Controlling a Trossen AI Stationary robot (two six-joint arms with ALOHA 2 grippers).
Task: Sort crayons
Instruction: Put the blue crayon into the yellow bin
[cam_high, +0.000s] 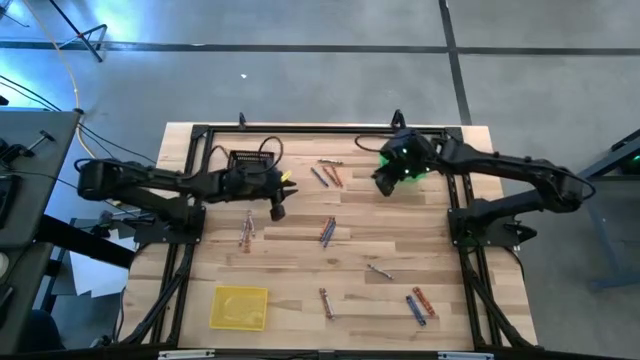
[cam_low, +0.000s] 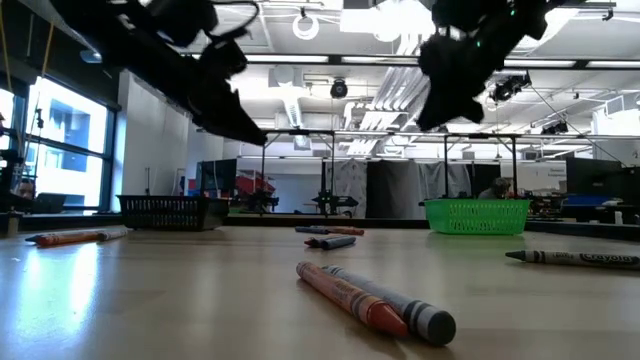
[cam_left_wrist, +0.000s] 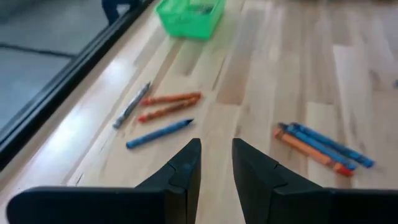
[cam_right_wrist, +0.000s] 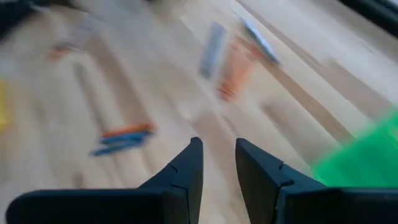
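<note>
Crayons (cam_high: 327, 231) lie scattered mid-frame on the tabletop (cam_high: 290, 270). Both grippers, left (cam_high: 277, 210) and right (cam_high: 385, 186), hover empty, jaws slightly apart. Between picks, likely; next, descend onto one crayon.

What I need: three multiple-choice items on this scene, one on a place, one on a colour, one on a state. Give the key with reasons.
1. Where on the table does the yellow tray lie in the high view?
A. lower left
B. upper right
C. centre

2. What colour is the basket near the right gripper?
A. red
B. green
C. white

3. What does the left gripper hold between its fingers?
A. a crayon
B. the tray
C. nothing

Key:
1 A, it sits by the lower left corner.
2 B, it shows green in the low view.
3 C, the left wrist view shows bare table between the parted fingers.
</note>
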